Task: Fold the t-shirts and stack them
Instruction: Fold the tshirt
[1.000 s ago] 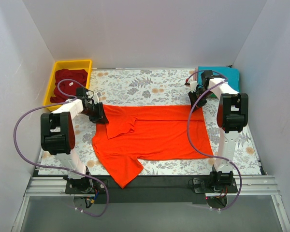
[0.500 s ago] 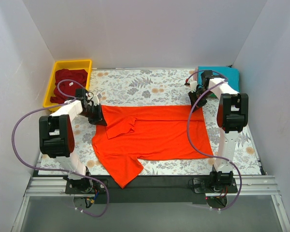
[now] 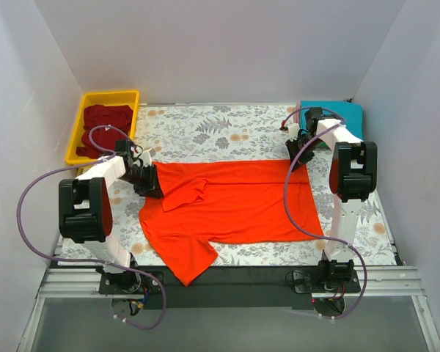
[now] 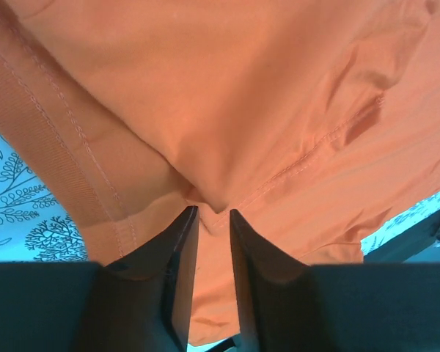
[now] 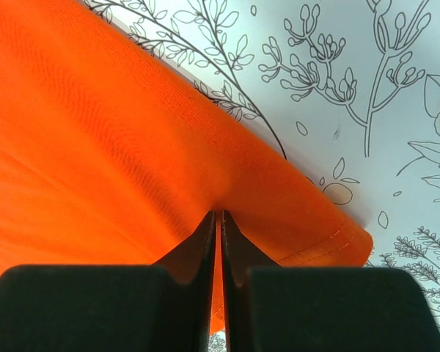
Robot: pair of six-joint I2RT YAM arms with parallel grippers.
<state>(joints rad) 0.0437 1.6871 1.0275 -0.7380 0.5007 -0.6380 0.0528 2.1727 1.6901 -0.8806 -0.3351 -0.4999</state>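
Cloth printed with flowers, the table cloth [image 3: 220, 132], is spread beneath both grippers. An orange-red t-shirt [image 3: 235, 205] is laid flat between them, one sleeve trailing back towards the arm bases. A yellow bin [image 3: 77, 128], seen beyond and outward of the left gripper [image 3: 152, 189], is filled by a maroon t-shirt [image 3: 106, 121]. A teal t-shirt [image 3: 348, 114] is seen just beyond the right gripper [image 3: 293, 158]. A pucker of orange-red fabric lies below the left gripper's narrow, empty gap; the shirt's hem is clamped by the right gripper's closed jaws.
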